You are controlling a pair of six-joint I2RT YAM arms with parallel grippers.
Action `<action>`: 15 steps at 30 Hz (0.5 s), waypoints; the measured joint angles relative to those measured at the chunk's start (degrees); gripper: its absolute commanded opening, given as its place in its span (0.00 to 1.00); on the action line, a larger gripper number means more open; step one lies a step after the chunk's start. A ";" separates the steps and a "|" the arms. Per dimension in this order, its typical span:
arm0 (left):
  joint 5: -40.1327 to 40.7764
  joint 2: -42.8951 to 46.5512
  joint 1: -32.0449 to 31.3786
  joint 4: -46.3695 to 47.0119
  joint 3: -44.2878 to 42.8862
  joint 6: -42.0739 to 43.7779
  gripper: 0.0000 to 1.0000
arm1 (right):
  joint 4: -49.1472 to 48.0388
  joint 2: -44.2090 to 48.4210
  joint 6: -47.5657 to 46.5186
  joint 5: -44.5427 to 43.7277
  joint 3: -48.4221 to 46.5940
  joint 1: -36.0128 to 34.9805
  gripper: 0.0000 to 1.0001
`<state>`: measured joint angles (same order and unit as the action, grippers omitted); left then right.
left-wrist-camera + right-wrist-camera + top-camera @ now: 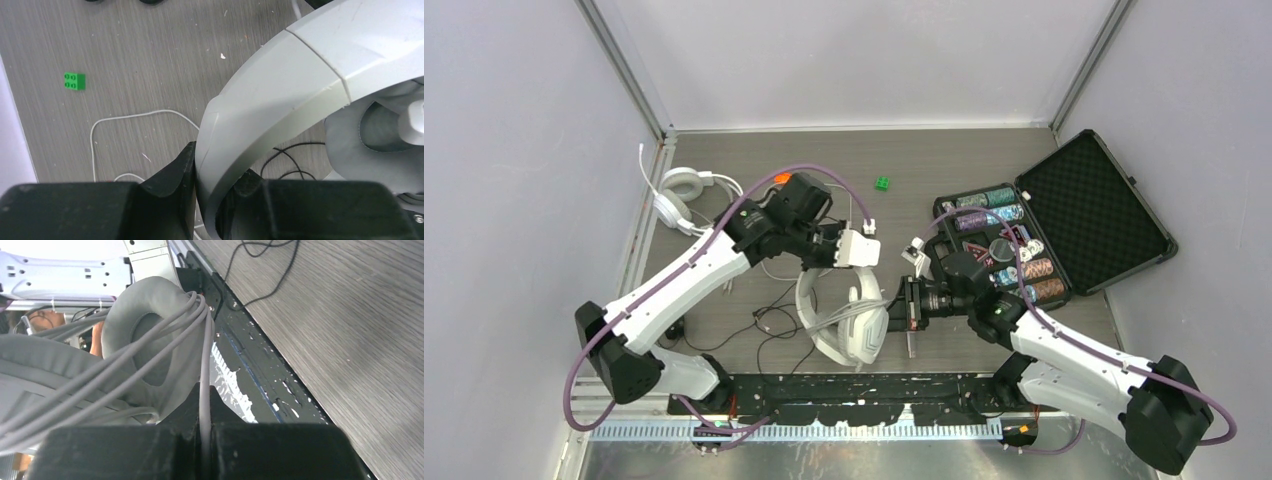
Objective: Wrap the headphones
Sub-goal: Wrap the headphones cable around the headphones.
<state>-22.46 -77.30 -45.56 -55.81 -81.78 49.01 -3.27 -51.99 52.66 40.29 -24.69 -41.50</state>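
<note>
White over-ear headphones (849, 325) are held near the table's front centre. My left gripper (856, 250) is shut on their headband (280, 95), seen close in the left wrist view. My right gripper (911, 305) is shut on their thin white cord (205, 365), which is looped several times around an ear cup (150, 335). A second white pair (682, 195) lies at the back left. A black cord (769, 325) trails on the table left of the held pair; the black pair itself is not clearly visible.
An open black foam-lined case (1064, 225) of chips stands at the right. A green brick (882, 183) lies at the back centre, also in the left wrist view (74, 81). An orange piece (780, 180) peeks from behind the left arm. A loose white cord (130, 117) lies on the table.
</note>
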 measured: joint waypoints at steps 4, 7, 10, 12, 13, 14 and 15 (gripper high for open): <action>1.95 -1.51 -1.62 3.28 2.51 2.01 0.00 | 1.27 0.00 0.39 -1.49 0.98 0.00 0.08; 2.32 -2.56 -2.03 4.87 3.34 2.84 0.00 | 1.57 0.00 0.94 -2.10 2.03 0.00 0.06; 2.36 -2.95 -2.12 6.19 4.42 3.13 0.00 | 1.14 0.00 0.92 -2.19 2.97 0.00 0.01; 2.34 -2.93 -2.14 6.93 5.03 3.13 0.00 | 0.46 0.00 1.05 -2.03 3.61 0.00 0.07; 2.36 -2.95 -2.16 7.34 5.27 3.13 0.00 | 0.07 0.00 1.07 -1.79 3.82 0.02 0.12; 2.36 -2.95 -2.19 7.50 5.35 3.10 0.00 | -0.42 0.00 1.22 -1.53 3.96 0.04 0.16; 2.36 -2.95 -2.21 7.58 5.35 3.10 0.00 | -1.33 0.00 1.33 -1.16 4.13 0.07 0.17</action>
<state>-20.10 -80.25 -47.77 -48.23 -76.42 52.12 -4.60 -51.99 54.00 39.13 -20.56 -41.43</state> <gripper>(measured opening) 0.207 0.106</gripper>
